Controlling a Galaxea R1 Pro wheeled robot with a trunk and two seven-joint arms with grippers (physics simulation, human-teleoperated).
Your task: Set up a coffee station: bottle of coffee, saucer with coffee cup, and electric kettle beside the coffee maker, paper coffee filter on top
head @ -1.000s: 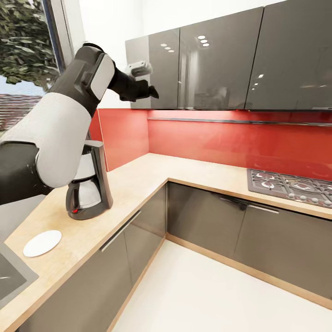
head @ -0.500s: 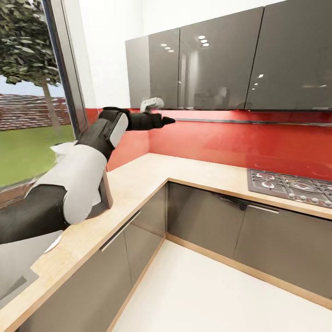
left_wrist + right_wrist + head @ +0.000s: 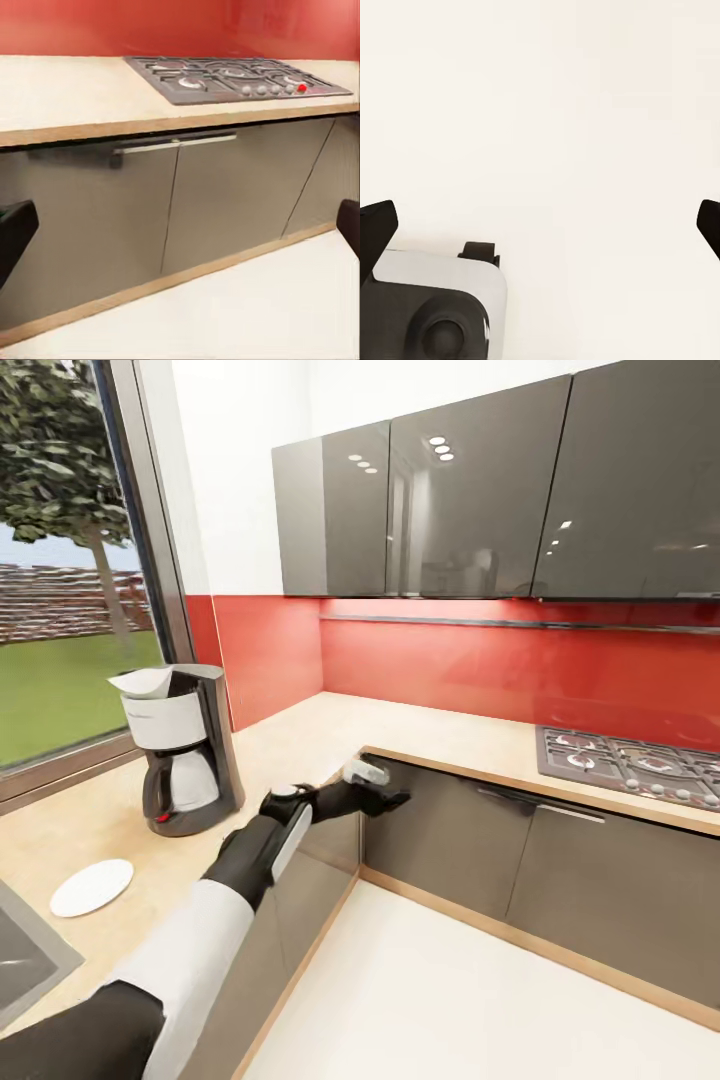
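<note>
One coffee maker (image 3: 185, 748) (paper filter (image 3: 143, 681) on top), one saucer (image 3: 91, 887), one hob (image 3: 632, 762).

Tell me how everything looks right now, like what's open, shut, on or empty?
Black and silver coffee maker: upright on the beige countertop, white paper filter on top.
Round white saucer: flat on the countertop, empty.
Glossy grey upper cabinets: doors shut.
Grey lower cabinets: doors shut.
Gas hob: no flames, nothing on it.
Left gripper: open, empty.
Right gripper: open, empty.
</note>
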